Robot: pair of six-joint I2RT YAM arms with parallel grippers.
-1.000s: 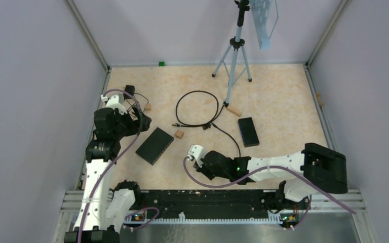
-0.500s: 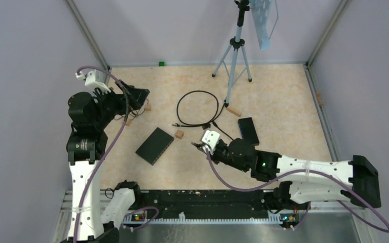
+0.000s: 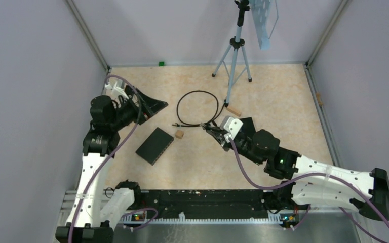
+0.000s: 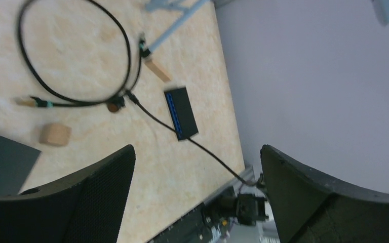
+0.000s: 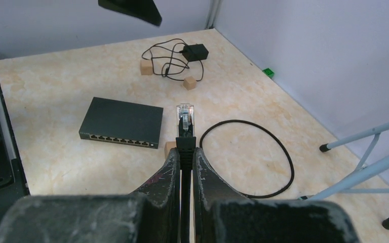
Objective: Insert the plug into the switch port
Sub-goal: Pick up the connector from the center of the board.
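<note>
The plug (image 5: 185,119), a clear-tipped connector on a black cable, sticks out upright between the fingers of my right gripper (image 5: 185,151), which is shut on it. Seen from above, the right gripper (image 3: 214,130) hangs over the floor beside the black cable loop (image 3: 197,109). The switch (image 5: 121,123) (image 3: 155,145) is a flat black box with a row of ports along its near face, lying to the left beyond the plug. It lies apart from both grippers. My left gripper (image 3: 153,107) is held above the switch's far side, open and empty (image 4: 196,152).
A small black box with blue ports (image 4: 181,112) lies under my right arm with the plug's cable passing over it. Wooden blocks (image 3: 179,134) (image 5: 190,82), a power adapter with its cord (image 5: 195,51) and tripod legs (image 3: 233,55) stand around. Walls close in three sides.
My right gripper has carried the plug away from the front edge, back and to the right, toward the cable loop. The left arm has swung up and then right, over the switch's far side.
</note>
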